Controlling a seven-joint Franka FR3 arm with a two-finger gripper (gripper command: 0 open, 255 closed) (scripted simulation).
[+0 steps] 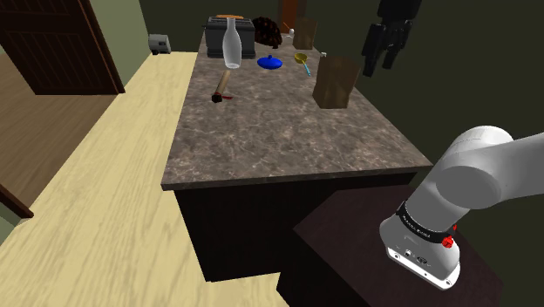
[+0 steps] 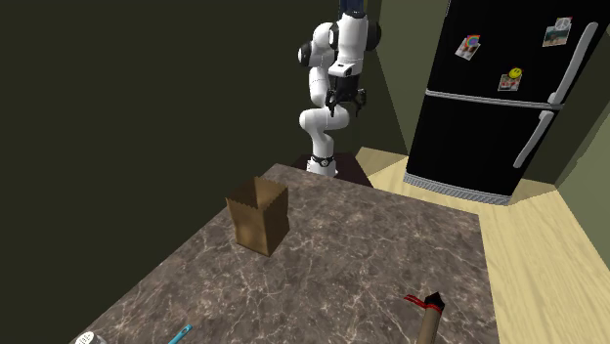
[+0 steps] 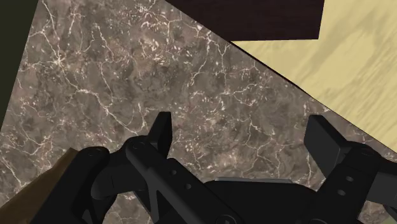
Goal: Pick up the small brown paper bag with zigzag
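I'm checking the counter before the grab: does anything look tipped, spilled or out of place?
Only a hammer, lying flat near the glass bottle, which is an odd tool for this counter. The brown paper bag stands upright, and nothing looks spilled. The gripper hangs open above the counter, apart from the bag.

Nothing legible; faint print on the arm (image 1: 471, 174) is perhaps lettering.

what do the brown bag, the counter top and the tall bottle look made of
Brown bag: probably paper, matte; flat brown, zigzag-cut top rim, folded side.
Counter top: stone-like, maybe marble or granite; grey-brown with pale veins.
Bottle: clear glass or plastic, can't tell which; it looks see-through and pale.
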